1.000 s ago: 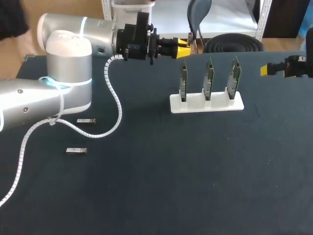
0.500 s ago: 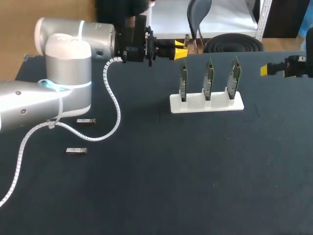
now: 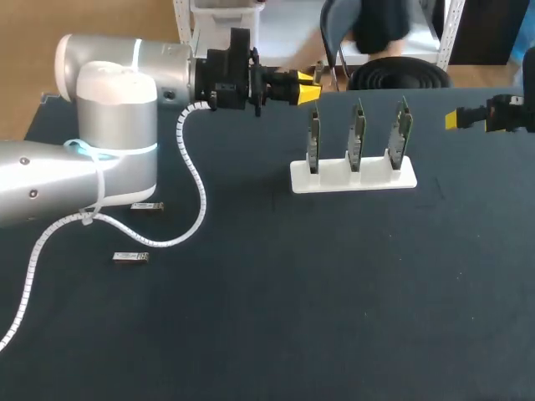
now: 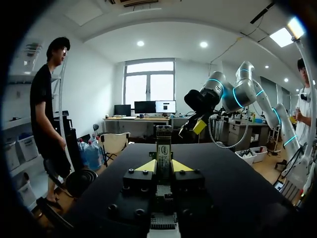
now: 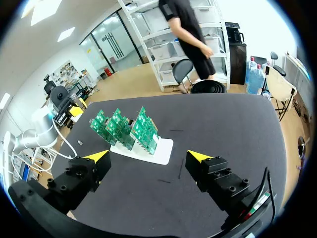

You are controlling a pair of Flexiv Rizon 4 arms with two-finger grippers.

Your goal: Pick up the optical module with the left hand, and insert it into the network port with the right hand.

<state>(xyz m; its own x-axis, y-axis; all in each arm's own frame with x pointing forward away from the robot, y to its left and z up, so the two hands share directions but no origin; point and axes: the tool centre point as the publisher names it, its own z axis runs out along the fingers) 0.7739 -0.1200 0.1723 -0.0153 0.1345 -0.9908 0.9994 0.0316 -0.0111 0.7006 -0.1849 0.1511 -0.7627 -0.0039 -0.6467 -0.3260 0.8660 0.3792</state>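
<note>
Jaws of the left gripper (image 4: 163,166) clenched on the optical module (image 4: 163,148), which lies between the yellow tips and points out ahead of them. White label on the module's upper face, print too small to read. Seen from the head camera, same gripper (image 3: 308,87) held above the table's far edge, aimed toward the white stand (image 3: 353,176) and just beside its nearest board. Jaws of the right gripper (image 5: 148,157) released, fingers set wide apart, held high over the table's right side, well apart from the stand. Dark, matte table (image 3: 334,301) throughout, with a few faint marks near the stand. Three green circuit boards (image 3: 357,134) upright in a row on the stand, their lettering not legible. Two spare modules (image 3: 147,205) flat on the table near the left arm (image 3: 109,125), one just beside the white coiled cable (image 3: 197,188), the other nearer the front edge.
</note>
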